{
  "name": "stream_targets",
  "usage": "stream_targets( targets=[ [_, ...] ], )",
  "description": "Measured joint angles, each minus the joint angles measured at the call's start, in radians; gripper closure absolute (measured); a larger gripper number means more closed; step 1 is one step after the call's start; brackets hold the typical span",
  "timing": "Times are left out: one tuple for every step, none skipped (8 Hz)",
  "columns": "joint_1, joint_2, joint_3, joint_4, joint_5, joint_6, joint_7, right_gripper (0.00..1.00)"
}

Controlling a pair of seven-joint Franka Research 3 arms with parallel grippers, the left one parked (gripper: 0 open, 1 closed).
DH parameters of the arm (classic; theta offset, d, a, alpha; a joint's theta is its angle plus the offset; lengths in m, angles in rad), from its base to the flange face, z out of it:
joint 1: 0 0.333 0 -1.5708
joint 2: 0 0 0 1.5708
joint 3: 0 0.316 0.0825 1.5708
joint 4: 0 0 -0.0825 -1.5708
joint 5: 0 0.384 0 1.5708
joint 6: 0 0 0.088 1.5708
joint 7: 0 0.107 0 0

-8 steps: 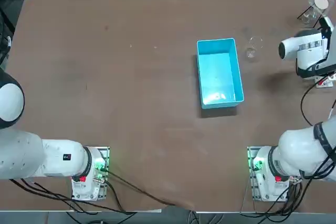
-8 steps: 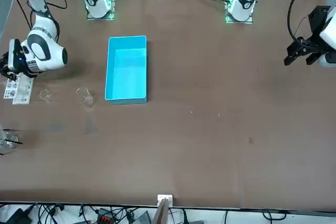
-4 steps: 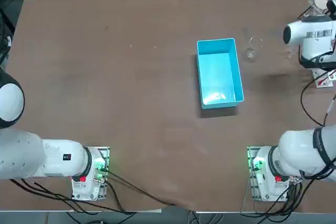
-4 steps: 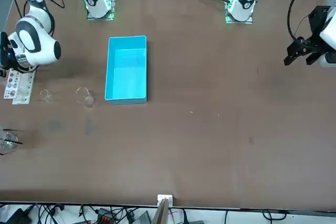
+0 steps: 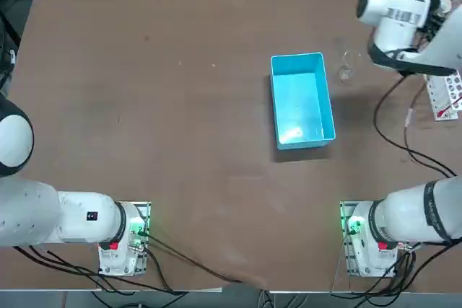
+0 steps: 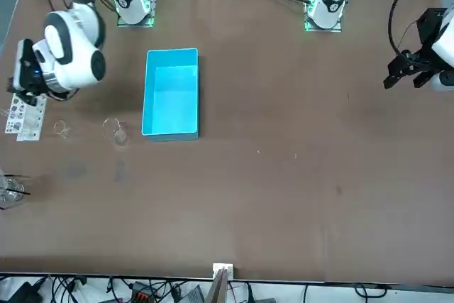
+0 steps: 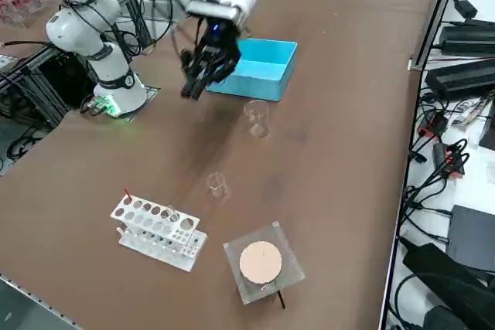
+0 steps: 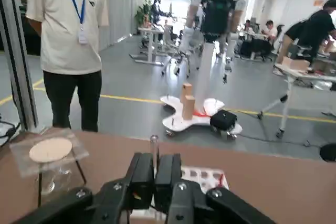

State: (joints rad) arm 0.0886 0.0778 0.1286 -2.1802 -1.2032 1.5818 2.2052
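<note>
One glass tube [image 8: 154,144] was pinched in the right gripper [image 8: 155,162], whose two fingers were closed tight on its upper part. The tube's long axis ran upright, its rounded end uppermost, in the wrist view to the right of the person [image 8: 65,35] who stood beyond the table edge. Clocked from overhead with the robot's bases at 6, the gripper hung in the air over the right side of the table [image 5: 180,106], out toward 2 o'clock of the blue bin [image 5: 302,99], and its fingers reached level toward the right edge. There was one bin, a long box whose length ran from 12 to 6 o'clock. Two beakers stood on the table. The tall beaker [image 7: 257,119] was just beside the bin's far right corner, at about 2 o'clock of the bin's middle. The small beaker [image 7: 217,184] stood farther on toward 3 o'clock, on the tabletop between the gripper and the table's right edge. One rack [image 7: 158,233], white with rows of holes, lay near that edge at 3 o'clock of the bin and showed just beyond the fingertips in the wrist view; a red-tipped piece stuck up at one end of it. One clear stand [image 7: 261,262] with a single round tan disc [image 7: 260,260] on top stood at 12 o'clock of the rack, close beside it.
</note>
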Motion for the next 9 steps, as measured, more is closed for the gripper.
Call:
stream_targets(
  targets=[
    [0.076,0.038,0.001,0.074,0.095,-0.073,-0.002,0.95],
    [0.136,0.091,0.001,0.147,0.164,-0.130,0.005,0.95],
    [0.174,0.154,0.001,0.208,0.193,-0.159,0.047,0.95],
    [0.192,0.217,0.000,0.263,0.202,-0.166,0.094,0.95],
    [0.201,0.278,-0.001,0.317,0.211,-0.175,0.132,0.95],
    [0.209,0.333,-0.002,0.370,0.222,-0.191,0.165,0.95],
    [0.215,0.375,-0.002,0.415,0.227,-0.206,0.186,0.95],
    [0.218,0.405,-0.002,0.443,0.231,-0.213,0.196,0.95],
    [0.218,0.425,-0.002,0.455,0.236,-0.214,0.212,0.95]
  ],
)
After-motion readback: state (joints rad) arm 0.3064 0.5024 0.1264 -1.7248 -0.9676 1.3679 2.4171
